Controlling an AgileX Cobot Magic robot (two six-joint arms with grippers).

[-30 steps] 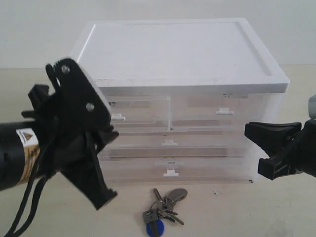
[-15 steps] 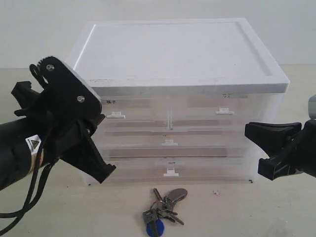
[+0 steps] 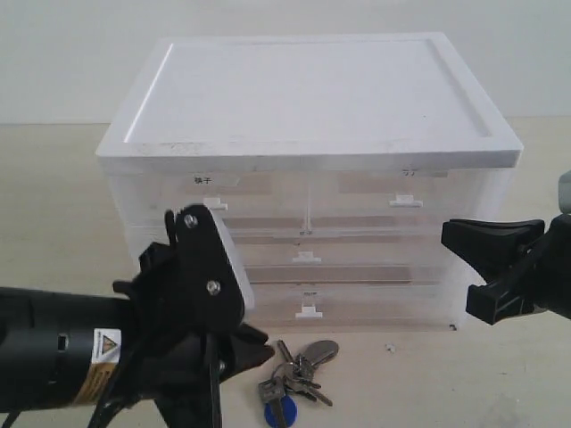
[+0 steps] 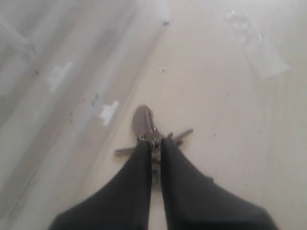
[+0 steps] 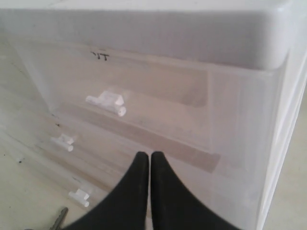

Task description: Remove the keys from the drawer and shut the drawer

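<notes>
The keys [image 3: 296, 374] are lying on the table [image 3: 500, 374], just in front of the translucent drawer cabinet [image 3: 312, 89] and outside every drawer. Their round blue fob [image 3: 281, 412] is lying at the end farthest from the cabinet. The drawer [image 3: 254, 203], the upper left half-width one with the bold dark label [image 3: 201, 179], is sitting flush with the cabinet front, and its white tab handle [image 3: 212, 204] is standing free of both arms. The left gripper [image 4: 152, 143] is hanging well above the table near the keys. Its jaws are drawn nearly together with only a thin slit between them. In the left wrist view the tips are overlapping the key bunch, but they are not pinching or even touching it. The right gripper [image 5: 149, 155] is hovering at the cabinet's right front corner, pointing toward the upper right half-width drawer [image 5: 144, 100] with the fainter label [image 5: 100, 56]. Its jaws are pressed together and holding nothing, and it is standing apart from the cabinet face.
</notes>
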